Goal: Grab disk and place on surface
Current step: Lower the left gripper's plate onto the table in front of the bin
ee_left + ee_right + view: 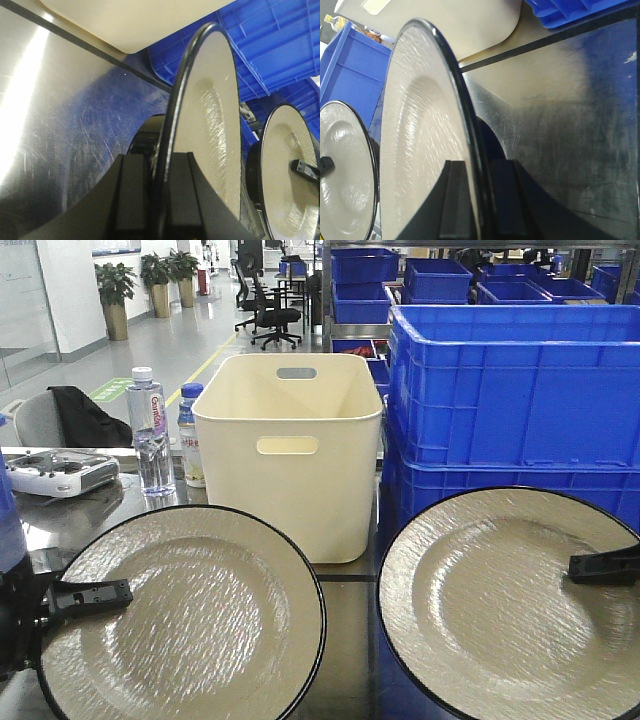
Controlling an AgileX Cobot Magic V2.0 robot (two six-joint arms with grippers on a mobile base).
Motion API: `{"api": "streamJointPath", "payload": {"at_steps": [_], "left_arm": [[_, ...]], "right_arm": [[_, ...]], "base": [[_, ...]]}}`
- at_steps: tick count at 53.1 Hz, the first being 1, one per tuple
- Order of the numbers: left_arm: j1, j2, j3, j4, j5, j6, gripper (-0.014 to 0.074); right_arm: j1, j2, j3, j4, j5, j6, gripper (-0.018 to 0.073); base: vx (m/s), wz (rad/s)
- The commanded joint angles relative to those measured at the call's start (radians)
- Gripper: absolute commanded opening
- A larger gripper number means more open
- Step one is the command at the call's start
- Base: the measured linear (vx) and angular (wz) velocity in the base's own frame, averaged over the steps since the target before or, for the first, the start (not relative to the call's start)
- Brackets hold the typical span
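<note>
We see left pincer (pixel 120 591) clamped on left disk (pixel 185 615) rim, right pincer (pixel 585 566) on right disk (pixel 510 600) rim | both just before bin (pixel 290 455), over surface (pixel 350 660) | we judge disks stiff, slick, breakable; rim hold suits.

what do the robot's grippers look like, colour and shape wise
Both are plain matt black. The left gripper and right gripper each end in flat, square-edged bar fingers; the left one's top face shows what look like small recesses. Seen from the wrist cameras, the fingers are thick, blocky slabs. No cables, labels or markings are visible.
</note>
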Motion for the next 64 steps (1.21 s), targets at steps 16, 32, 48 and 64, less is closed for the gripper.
{"api": "streamJointPath", "payload": {"at_steps": [16, 32, 48, 64], "left_arm": [[0.0, -0.036, -0.034, -0.116, 0.044, -0.015, -0.0008], [-0.001, -0.033, -0.034, -0.124, 0.024, -0.018, -0.0008], [-0.149, 0.211, -0.064, -0.279, 0.001, 0.097, -0.0005], [-0.369, 0.465, -0.314, -0.279, -0.052, 0.204, 0.0013]], "right_arm": [[-0.003, -0.037, -0.035, 0.126, 0.012, -0.001, -0.0009], [-0.003, -0.037, -0.035, 0.15, 0.027, -0.047, -0.0009], [-0.003, -0.037, -0.037, 0.33, 0.026, -0.071, -0.0009], [-0.003, -0.037, -0.037, 0.34, 0.026, -0.072, -0.0009]], "base": [[0.0, 0.0], [0.0, 0.0], [0.0, 0.0], [0.0, 0.0]]}}
